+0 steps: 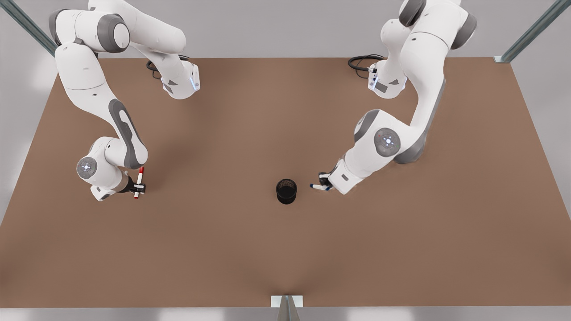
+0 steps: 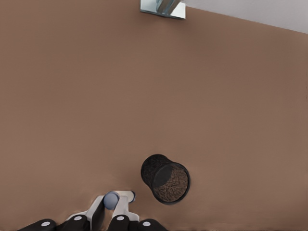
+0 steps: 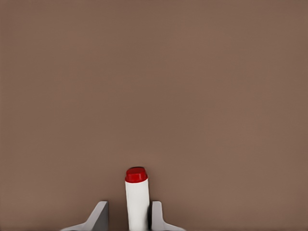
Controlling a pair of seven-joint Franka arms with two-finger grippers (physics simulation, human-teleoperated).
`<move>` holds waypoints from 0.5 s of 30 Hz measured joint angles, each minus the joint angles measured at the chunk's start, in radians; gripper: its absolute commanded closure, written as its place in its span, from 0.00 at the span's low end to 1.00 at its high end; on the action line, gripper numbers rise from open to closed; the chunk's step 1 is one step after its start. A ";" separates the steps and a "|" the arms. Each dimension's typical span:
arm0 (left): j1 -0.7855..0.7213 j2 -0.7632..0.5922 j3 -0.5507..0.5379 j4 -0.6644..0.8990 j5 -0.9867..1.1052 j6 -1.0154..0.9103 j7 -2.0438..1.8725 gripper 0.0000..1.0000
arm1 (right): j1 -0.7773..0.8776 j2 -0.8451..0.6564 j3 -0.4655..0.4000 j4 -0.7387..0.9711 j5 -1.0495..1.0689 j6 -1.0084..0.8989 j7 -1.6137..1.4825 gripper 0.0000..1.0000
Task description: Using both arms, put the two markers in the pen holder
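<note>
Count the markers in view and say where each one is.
2. The red-capped marker is between the right gripper fingers; the blue-capped marker is in the left gripper, beside the pen holder.

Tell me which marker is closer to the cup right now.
The blue marker, held by the left gripper just beside the cup. The red marker sits in the right gripper, far off.

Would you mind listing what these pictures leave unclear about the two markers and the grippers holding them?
- Blue-capped marker, front view: much of its barrel is covered by the left gripper; in the left wrist view it is seen end-on, so its length is hidden.
- Red-capped marker, right wrist view: its lower barrel is cut off by the picture's edge.
- Right gripper, front view: too small to judge finger contact.
- Pen holder: its floor is too dark.
</note>
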 measured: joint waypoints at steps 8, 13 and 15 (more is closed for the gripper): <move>-0.068 0.074 0.001 0.030 -0.006 0.003 -0.165 0.79 | 0.000 -0.002 0.001 0.000 0.009 0.000 -0.017 0.79; -0.093 0.107 0.004 0.043 -0.003 0.077 -0.252 0.79 | 0.005 -0.084 0.051 0.064 0.013 -0.042 -0.027 0.79; -0.092 0.131 0.006 0.044 0.020 0.095 -0.282 0.79 | 0.004 -0.134 0.082 0.097 0.015 -0.079 -0.031 0.79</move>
